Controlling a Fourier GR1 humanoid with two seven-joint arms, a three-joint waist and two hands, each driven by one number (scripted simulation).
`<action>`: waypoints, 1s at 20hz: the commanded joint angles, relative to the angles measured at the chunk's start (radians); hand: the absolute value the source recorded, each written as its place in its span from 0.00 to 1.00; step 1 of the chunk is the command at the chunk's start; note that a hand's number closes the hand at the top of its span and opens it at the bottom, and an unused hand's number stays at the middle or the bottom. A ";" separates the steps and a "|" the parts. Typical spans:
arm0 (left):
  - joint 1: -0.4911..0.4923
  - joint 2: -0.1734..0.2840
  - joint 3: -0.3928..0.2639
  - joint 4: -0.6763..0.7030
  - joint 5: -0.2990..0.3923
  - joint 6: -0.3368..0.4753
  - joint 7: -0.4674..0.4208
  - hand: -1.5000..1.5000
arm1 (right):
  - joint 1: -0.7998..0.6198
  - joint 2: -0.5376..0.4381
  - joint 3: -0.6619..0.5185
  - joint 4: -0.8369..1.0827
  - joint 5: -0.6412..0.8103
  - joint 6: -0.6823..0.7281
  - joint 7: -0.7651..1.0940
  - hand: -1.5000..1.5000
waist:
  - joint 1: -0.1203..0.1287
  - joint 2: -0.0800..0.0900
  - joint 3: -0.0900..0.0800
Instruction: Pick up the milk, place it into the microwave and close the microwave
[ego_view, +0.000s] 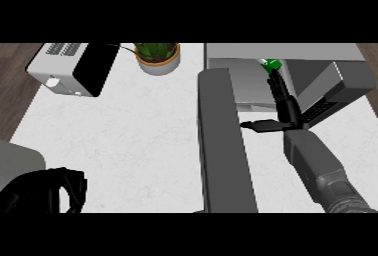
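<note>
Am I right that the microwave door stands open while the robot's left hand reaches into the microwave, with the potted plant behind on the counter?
Not quite: the right hand is the one reaching into the microwave, as the head view shows. The left hand sits at the lower left edge. The microwave door is open, and the potted plant stands behind.

Counter (125, 145) white, faintly marbled. Microwave door (225, 145) dark grey. Milk (270, 63) green cap. Pot (159, 65) white, 12 o'clock. Hands black.

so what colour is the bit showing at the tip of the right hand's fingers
Bright green, at the fingers of the right hand reaching into the microwave; head view.
</note>
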 joint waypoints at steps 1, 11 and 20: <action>-0.014 -0.006 -0.047 0.008 -0.038 0.033 0.011 1.00 | 0.111 0.054 0.017 -0.051 -0.006 0.038 -0.055 0.00 | -0.027 -0.012 -0.002; -0.059 -0.006 -0.300 0.038 -0.195 0.150 -0.004 1.00 | 0.352 0.031 0.078 -0.297 -0.013 0.067 -0.008 0.00 | -0.041 -0.018 -0.003; -0.332 -0.006 -0.464 0.343 -0.343 0.288 -0.105 1.00 | 0.633 -0.021 0.110 -0.568 -0.052 0.163 0.000 0.00 | -0.061 -0.014 -0.004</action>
